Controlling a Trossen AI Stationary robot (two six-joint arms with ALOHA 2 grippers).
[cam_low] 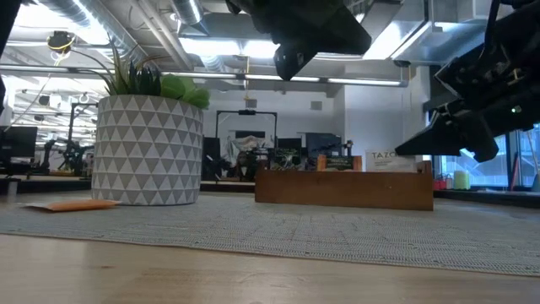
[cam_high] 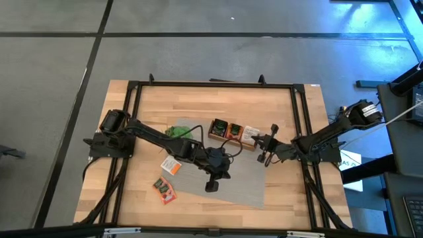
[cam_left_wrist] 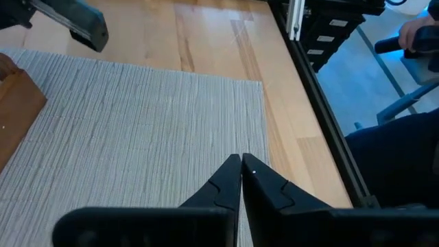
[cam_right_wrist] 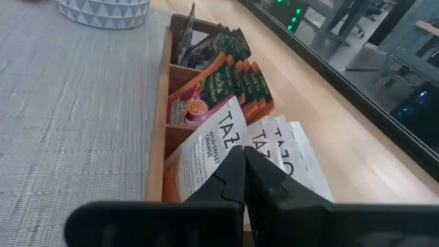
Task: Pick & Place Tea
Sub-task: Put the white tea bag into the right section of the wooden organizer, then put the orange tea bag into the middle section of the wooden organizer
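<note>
The wooden box (cam_high: 231, 131) stands on the grey mat, holding dark green, orange and white tea sachets upright (cam_right_wrist: 226, 79). Loose sachets lie flat left of the mat: a white-orange one (cam_high: 170, 165) and two orange-red ones (cam_high: 165, 190). My right gripper (cam_right_wrist: 241, 152) is shut, level with the box's right end, its tips in front of a leaning white sachet (cam_right_wrist: 206, 147) in the right compartment. My left gripper (cam_left_wrist: 241, 162) is shut and holds nothing, hovering over the mat's near part (cam_high: 211, 186). My right gripper's shut fingertips (cam_right_wrist: 233, 165) stand right in front of the face of the leaning white sachet in the box's right compartment. The sachet is not between the fingers. I cannot tell whether the tips touch it.
A potted plant in a white triangle-patterned pot (cam_low: 148, 150) stands on the mat's far left corner, beside the box. The grey mat (cam_left_wrist: 137, 130) has open room between box and near edge. A black frame (cam_high: 301, 125) runs around the tabletop.
</note>
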